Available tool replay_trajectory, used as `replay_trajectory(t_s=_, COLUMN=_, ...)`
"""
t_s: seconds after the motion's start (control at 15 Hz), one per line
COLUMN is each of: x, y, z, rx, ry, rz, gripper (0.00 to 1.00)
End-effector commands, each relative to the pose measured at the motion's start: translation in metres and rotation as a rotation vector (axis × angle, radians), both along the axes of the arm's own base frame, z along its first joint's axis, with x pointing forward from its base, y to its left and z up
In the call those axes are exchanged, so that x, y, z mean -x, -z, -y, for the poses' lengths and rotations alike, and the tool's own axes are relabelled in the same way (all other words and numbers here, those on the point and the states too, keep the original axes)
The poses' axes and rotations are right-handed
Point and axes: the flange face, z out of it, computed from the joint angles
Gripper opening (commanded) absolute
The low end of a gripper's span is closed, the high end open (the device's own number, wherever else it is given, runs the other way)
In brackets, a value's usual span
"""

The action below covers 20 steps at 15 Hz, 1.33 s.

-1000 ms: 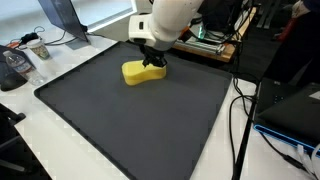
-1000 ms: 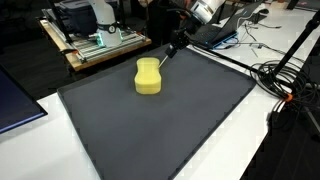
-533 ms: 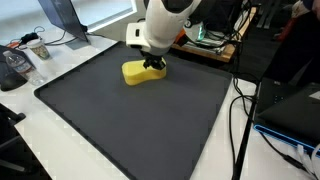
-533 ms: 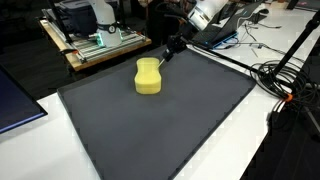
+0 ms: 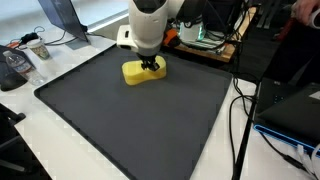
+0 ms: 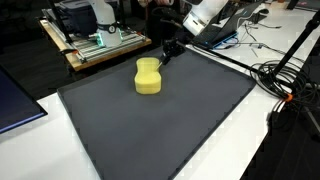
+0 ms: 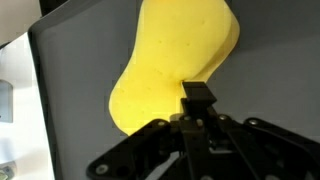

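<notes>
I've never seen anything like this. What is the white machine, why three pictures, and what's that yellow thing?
The white machine is a robot arm ending in a two-fingered gripper. Two pictures come from cameras standing outside the robot; the third is from a camera on its wrist, looking past the gripper. A yellow sponge lies on a dark mat. The gripper is shut, its tips pinching a thin, pale stick at the sponge's edge.
</notes>
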Motion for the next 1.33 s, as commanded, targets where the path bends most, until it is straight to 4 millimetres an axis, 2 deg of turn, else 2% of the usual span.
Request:
replay_trajectory(t_s=0.0, x=0.004, y=0.016, z=0.022, rx=-0.052, ry=0.065, rz=0.005, gripper=0.03)
replay_trajectory(t_s=0.73, x=0.014, y=0.035, z=0.059, rx=-0.118, ry=0.169, rz=0.026, gripper=0.03)
replay_trajectory(t_s=1.27, x=0.027, y=0.045, z=0.075, rx=-0.151, ry=0.207, rz=0.040, gripper=0.03)
